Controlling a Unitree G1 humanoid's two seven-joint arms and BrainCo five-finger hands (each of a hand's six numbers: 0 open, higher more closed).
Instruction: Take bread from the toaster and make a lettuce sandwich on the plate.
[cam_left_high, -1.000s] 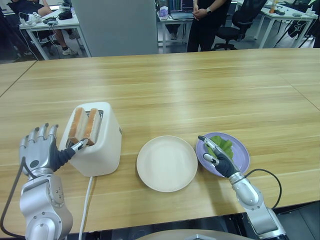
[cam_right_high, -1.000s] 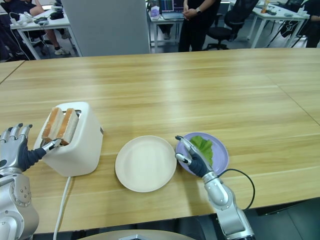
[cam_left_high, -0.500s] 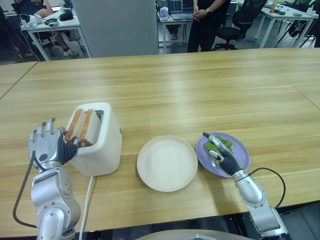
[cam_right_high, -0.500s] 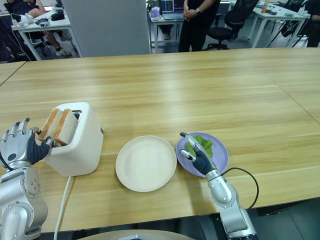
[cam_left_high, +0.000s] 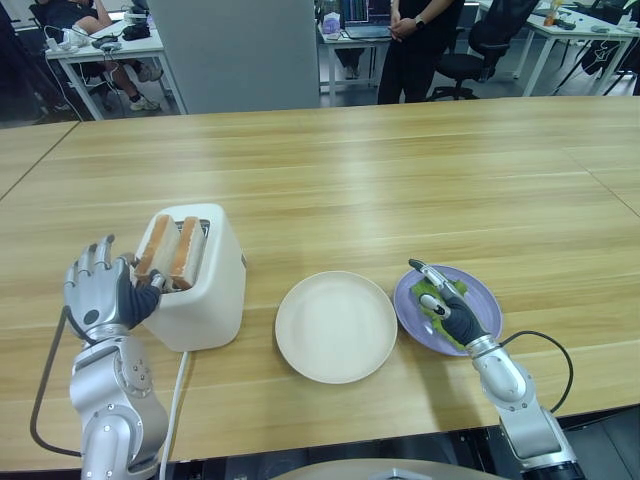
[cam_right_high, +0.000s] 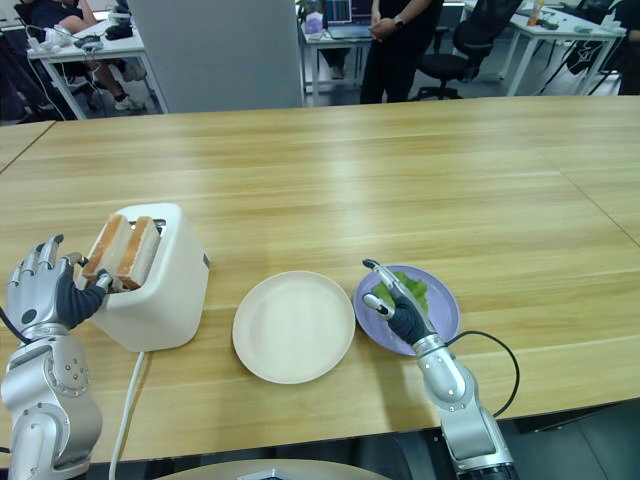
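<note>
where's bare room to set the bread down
The empty white round plate is bare, as is the wide wooden table behind everything. The strip between the white toaster and that plate is free. Crowded: the purple plate, with lettuce and the right hand over it.

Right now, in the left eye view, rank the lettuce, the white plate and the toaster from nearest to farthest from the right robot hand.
1. Lettuce, right under the right robot hand, on the purple plate.
2. White plate, just to its left.
3. Toaster, far left.
</note>
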